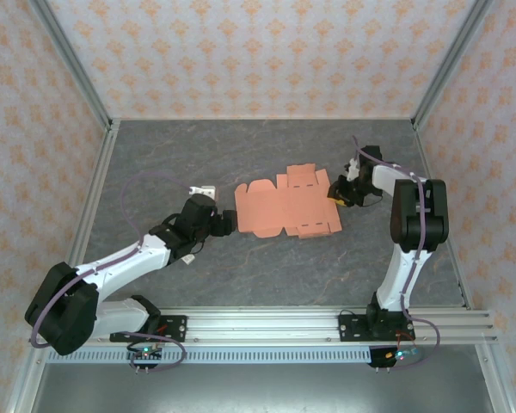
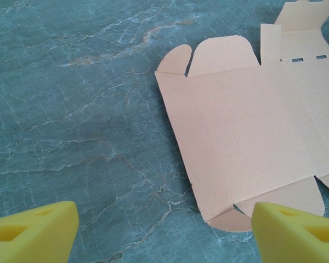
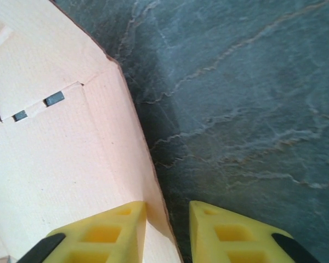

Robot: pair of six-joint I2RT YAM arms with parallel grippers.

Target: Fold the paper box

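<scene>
Right wrist: right hand (image 3: pixel 167 211) straddles the paper box (image 3: pixel 71 153) edge, unpinched; left hand (image 2: pixel 164 219) hangs open. I'd pinch, then fold.

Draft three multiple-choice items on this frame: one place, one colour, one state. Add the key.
1. Where is the right tool?
A) at the paper box's right edge
B) at its left edge
C) parked by its own base

2. What colour is the paper box?
A) white
B) salmon-orange
C) blue

3. What state is the left tool in?
A) shut on the box
B) shut, empty
C) open, empty

Key:
1 A: the top view puts it against the box's right edge.
2 B: the card reads salmon-orange in the top view.
3 C: its yellow fingers stand wide apart with bare table between them.
</scene>
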